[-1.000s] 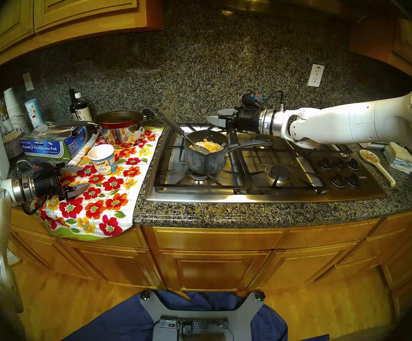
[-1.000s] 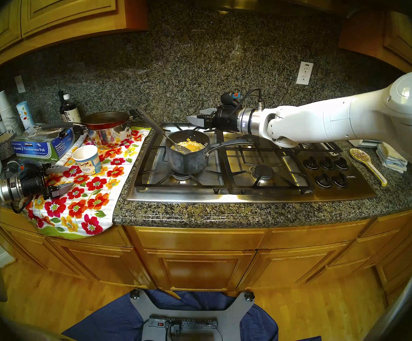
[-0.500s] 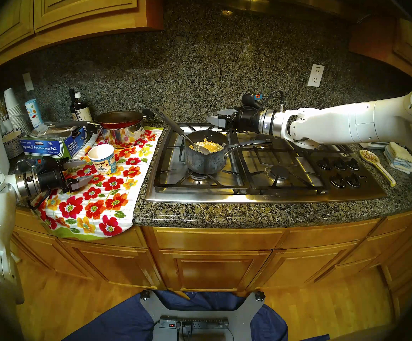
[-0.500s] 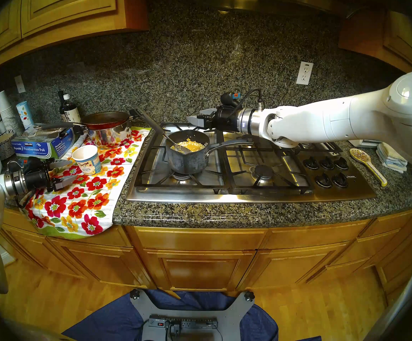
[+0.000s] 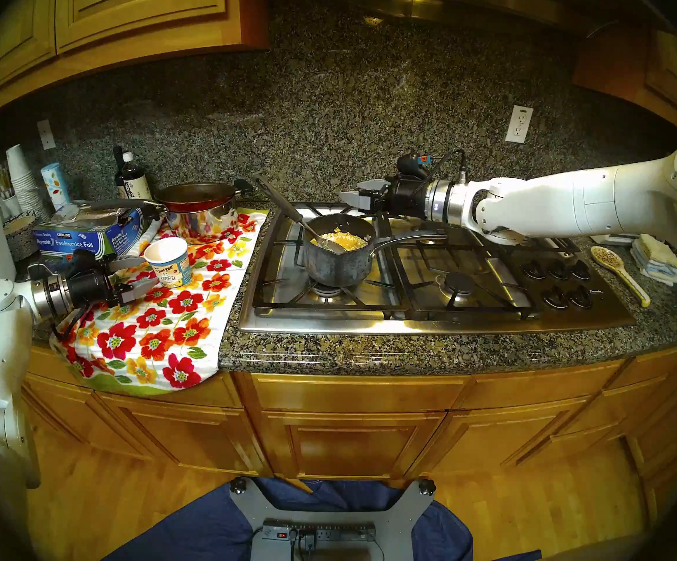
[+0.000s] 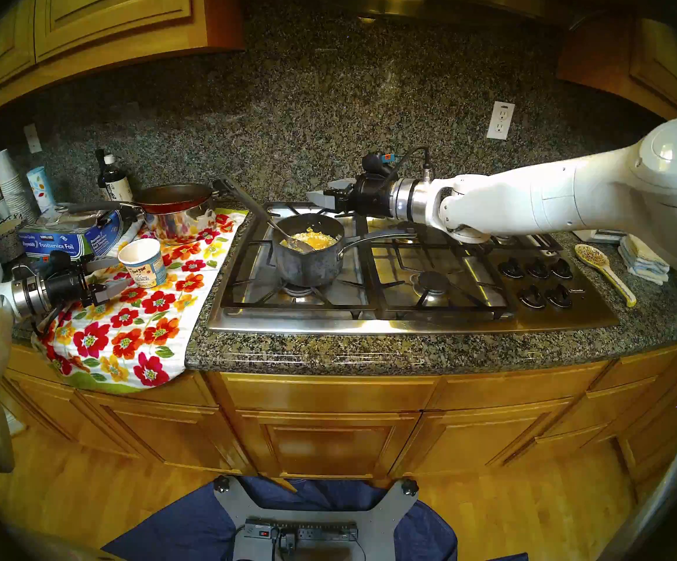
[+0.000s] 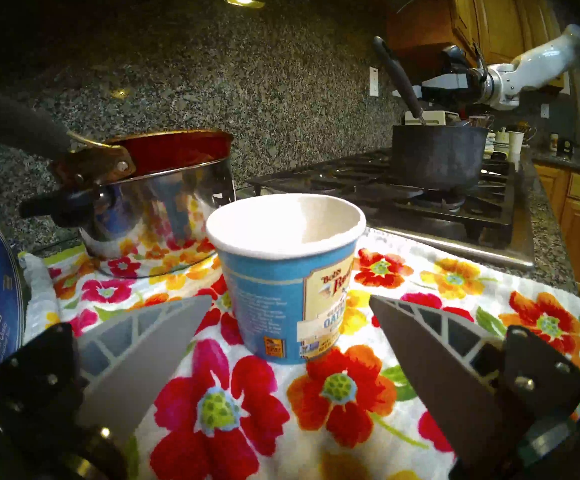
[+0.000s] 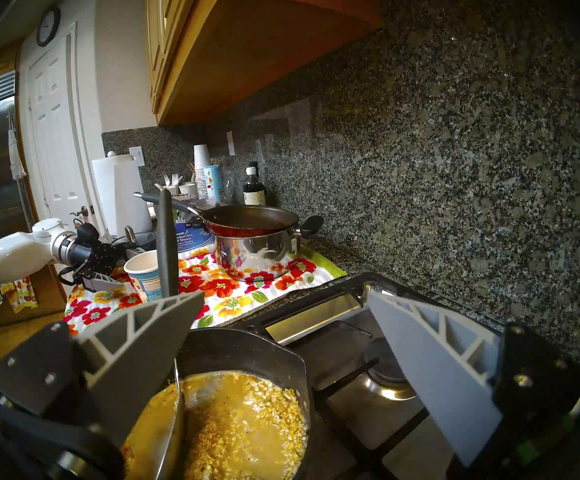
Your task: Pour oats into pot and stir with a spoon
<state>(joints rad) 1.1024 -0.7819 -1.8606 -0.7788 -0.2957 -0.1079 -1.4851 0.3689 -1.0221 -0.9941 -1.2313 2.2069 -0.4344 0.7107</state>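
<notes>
The dark grey pot (image 5: 339, 260) sits on the stove's front left burner, with wet yellow oats (image 5: 345, 240) inside it. The spoon (image 5: 284, 202) rests in the pot, its black handle leaning back-left. My right gripper (image 5: 349, 192) hovers open behind the pot, holding nothing. The right wrist view looks down on the oats (image 8: 240, 430) and the spoon handle (image 8: 165, 243). The white and blue oatmeal cup (image 5: 169, 262) stands upright on the floral towel. My left gripper (image 7: 290, 297) is open, its fingertips level with the cup (image 7: 281, 278) on either side, not touching it.
A shiny steel pot with a red pan (image 5: 199, 212) stands behind the cup. A foil box (image 5: 82, 240) lies left of it, and bottles (image 5: 130, 179) and stacked cups stand at the back. A ceramic spoon rest (image 5: 616, 272) and folded cloths (image 5: 654, 258) lie right of the stove knobs.
My left gripper has moved forward and to the right over the towel, up to the oatmeal cup. The right arm, pot and spoon have not moved.
</notes>
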